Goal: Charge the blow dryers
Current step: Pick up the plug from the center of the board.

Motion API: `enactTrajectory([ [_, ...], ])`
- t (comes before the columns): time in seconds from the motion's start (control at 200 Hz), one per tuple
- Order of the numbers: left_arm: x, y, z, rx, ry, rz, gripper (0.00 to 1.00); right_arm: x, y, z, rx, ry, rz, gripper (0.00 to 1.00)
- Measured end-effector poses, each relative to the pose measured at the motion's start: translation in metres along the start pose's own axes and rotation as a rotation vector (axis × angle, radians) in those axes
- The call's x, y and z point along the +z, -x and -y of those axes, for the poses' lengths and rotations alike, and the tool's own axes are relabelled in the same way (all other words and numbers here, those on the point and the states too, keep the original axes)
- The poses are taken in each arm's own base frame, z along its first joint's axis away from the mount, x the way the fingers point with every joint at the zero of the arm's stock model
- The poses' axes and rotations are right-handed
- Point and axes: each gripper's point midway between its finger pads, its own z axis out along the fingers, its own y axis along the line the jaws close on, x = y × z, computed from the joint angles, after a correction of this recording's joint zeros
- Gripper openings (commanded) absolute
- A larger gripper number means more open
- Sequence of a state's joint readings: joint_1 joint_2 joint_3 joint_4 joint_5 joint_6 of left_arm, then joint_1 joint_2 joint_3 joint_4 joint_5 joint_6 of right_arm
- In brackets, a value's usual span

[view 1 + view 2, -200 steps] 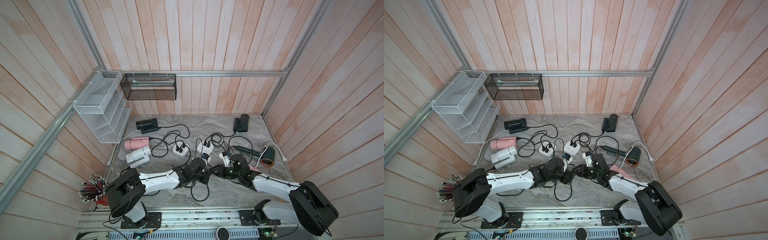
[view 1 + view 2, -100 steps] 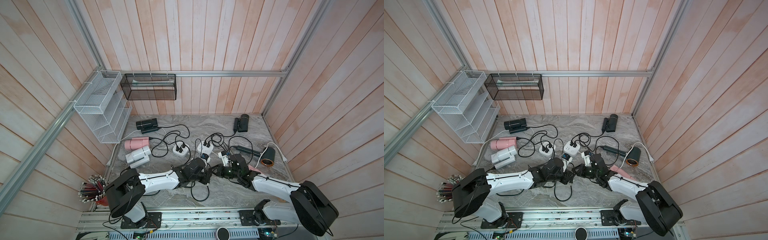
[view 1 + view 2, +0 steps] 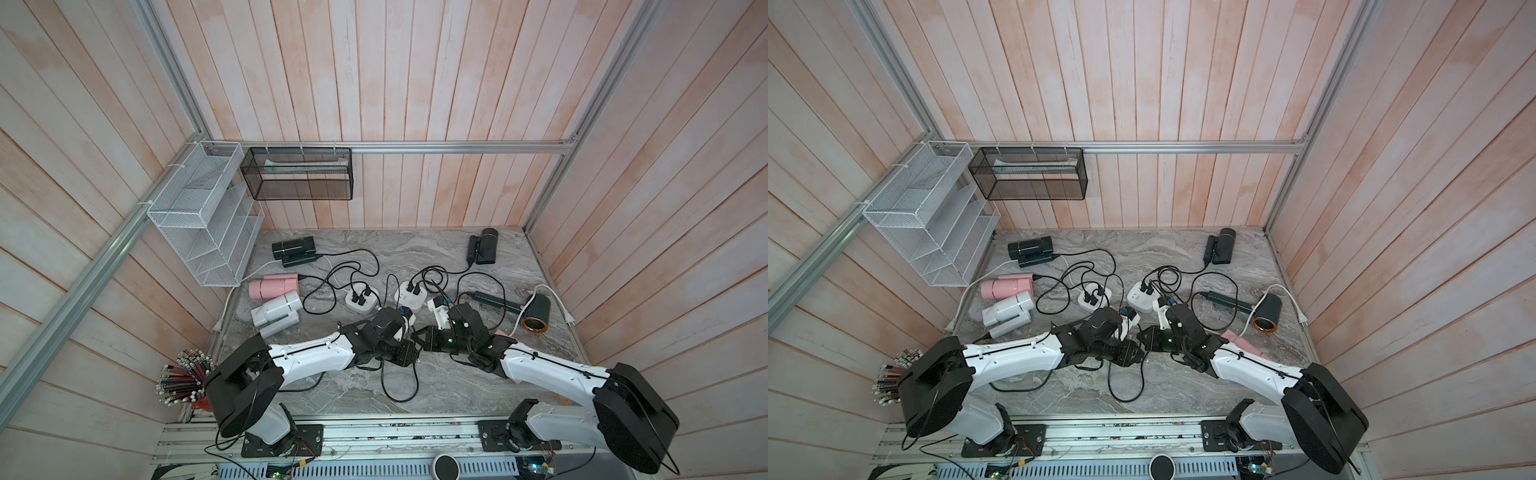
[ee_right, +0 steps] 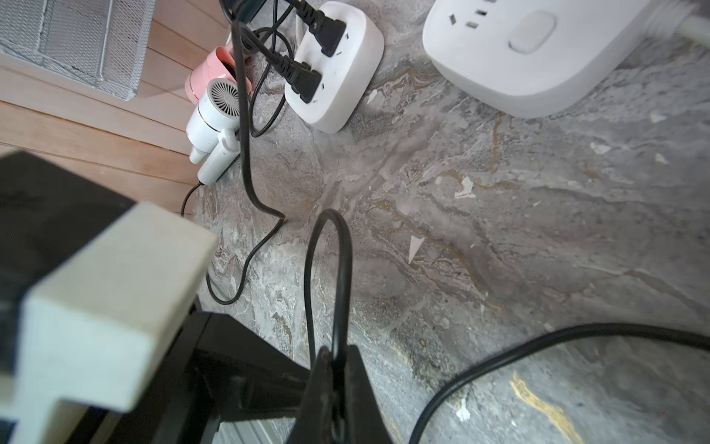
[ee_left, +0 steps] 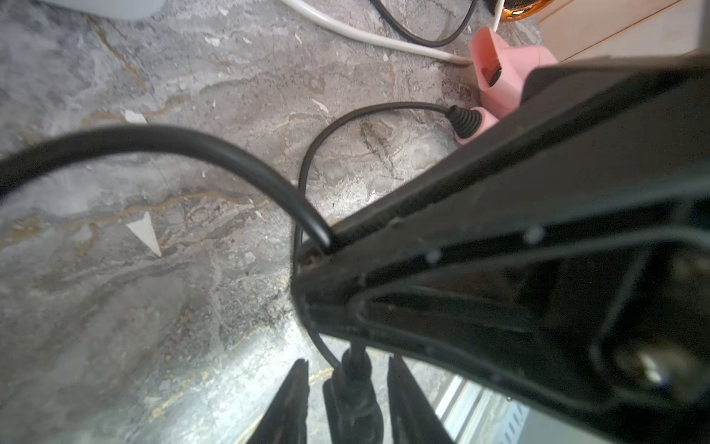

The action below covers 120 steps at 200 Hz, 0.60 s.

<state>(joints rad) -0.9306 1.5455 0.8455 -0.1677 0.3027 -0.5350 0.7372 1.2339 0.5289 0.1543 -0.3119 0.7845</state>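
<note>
Over the table (image 3: 457, 386), the right end effector (image 4: 333, 357) pinches a black cord (image 4: 347, 269); the left end effector (image 5: 347, 363) gapes round a plug (image 5: 355, 399).

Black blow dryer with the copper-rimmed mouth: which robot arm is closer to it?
Right. The right arm lies close beside the black copper-rimmed blow dryer, not touching; the left arm reaches in from the opposite side, farther off.

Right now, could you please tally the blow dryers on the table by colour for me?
Black blow dryers: 3
Pink blow dryers: 2, one partly under the right arm
Light grey blow dryers: 1
Total: 6
</note>
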Motion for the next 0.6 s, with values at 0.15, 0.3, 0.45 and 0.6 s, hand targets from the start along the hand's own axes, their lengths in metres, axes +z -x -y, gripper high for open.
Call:
enactTrajectory([
  [0.15,0.006,-0.010,-0.003,-0.016,-0.005,-0.046,0.30,0.002,0.000,-0.003,-0.017,-0.013,0.005,0.02],
  [0.3,0.011,-0.014,-0.006,-0.027,-0.002,-0.065,0.22,0.002,-0.002,0.001,-0.016,-0.037,0.000,0.03],
  [0.45,0.011,-0.014,-0.005,-0.032,-0.002,-0.063,0.26,0.003,-0.002,0.002,-0.016,-0.043,0.002,0.03],
  [0.6,0.011,-0.011,-0.004,-0.042,-0.006,-0.053,0.40,0.004,-0.004,0.002,-0.021,-0.045,-0.006,0.03],
])
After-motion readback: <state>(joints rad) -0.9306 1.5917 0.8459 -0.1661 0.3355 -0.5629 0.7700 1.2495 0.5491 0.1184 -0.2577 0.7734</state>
